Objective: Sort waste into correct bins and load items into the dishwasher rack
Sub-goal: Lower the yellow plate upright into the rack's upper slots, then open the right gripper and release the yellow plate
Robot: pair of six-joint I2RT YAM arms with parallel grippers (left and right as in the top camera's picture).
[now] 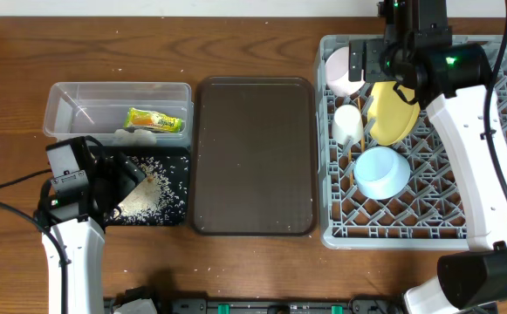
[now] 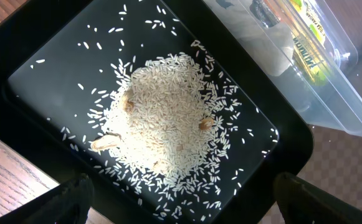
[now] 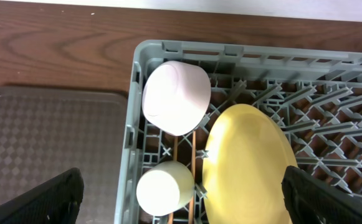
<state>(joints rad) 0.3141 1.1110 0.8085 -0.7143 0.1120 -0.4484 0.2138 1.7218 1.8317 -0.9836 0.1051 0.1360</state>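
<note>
Left claw point(image 2: 184, 199): wide open, empty, over rice point(image 2: 165, 124) in black tray point(image 2: 43, 81).
Right claw point(image 3: 190, 202): wide open, empty, above plate point(image 3: 249, 162) in rack point(image 3: 230, 53).
Risk: tilted plate may topple if nudged on retreat.

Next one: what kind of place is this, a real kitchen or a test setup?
Probably a staged test tabletop rather than a real kitchen: a grey dishwasher rack sits straight on a wooden table, beside a brown serving tray, and rice is piled in a black tray next to a clear tub.
</note>
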